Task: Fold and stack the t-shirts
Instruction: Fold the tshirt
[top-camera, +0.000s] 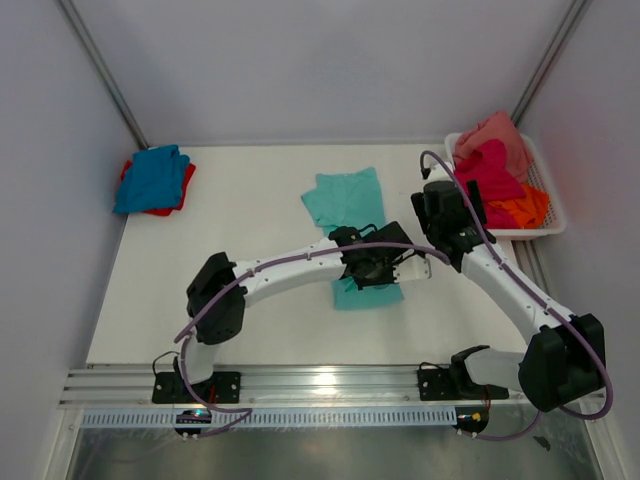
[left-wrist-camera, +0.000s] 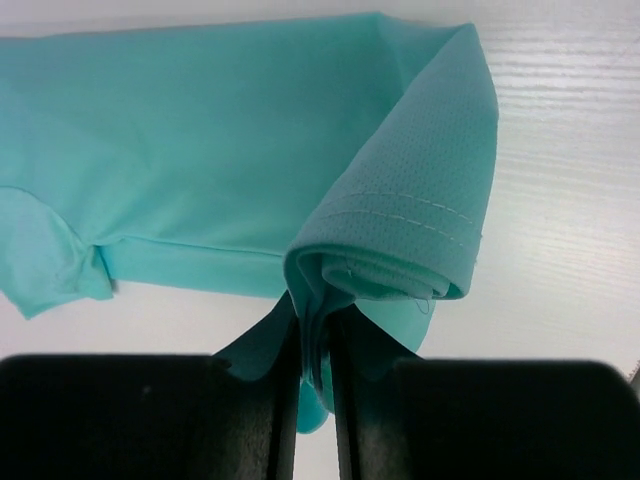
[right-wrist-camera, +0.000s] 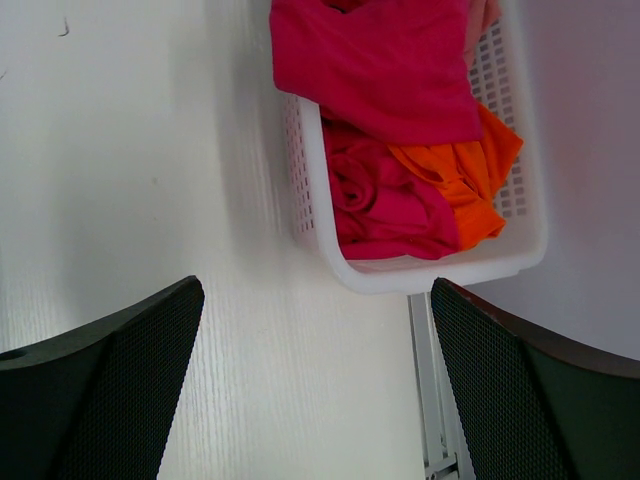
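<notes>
The mint-teal t-shirt (top-camera: 345, 198) lies partly folded at the table's middle. My left gripper (top-camera: 378, 266) hovers over its near end, shut on a bunched hemmed edge of the shirt (left-wrist-camera: 400, 215); the cloth is pinched between the black fingers (left-wrist-camera: 312, 325) and lifted into a fold. A blue t-shirt (top-camera: 150, 178) lies on top of a red one (top-camera: 184, 192) at the back left. Near the basket's left side, my right gripper (top-camera: 447, 212) stands open and holds nothing (right-wrist-camera: 315, 290).
A white mesh basket (top-camera: 548, 218) at the back right holds magenta (top-camera: 490, 170), orange (top-camera: 522, 208) and salmon pink (top-camera: 500, 132) tees; in the right wrist view its rim (right-wrist-camera: 440, 272) is just ahead. Grey walls close in the table on three sides.
</notes>
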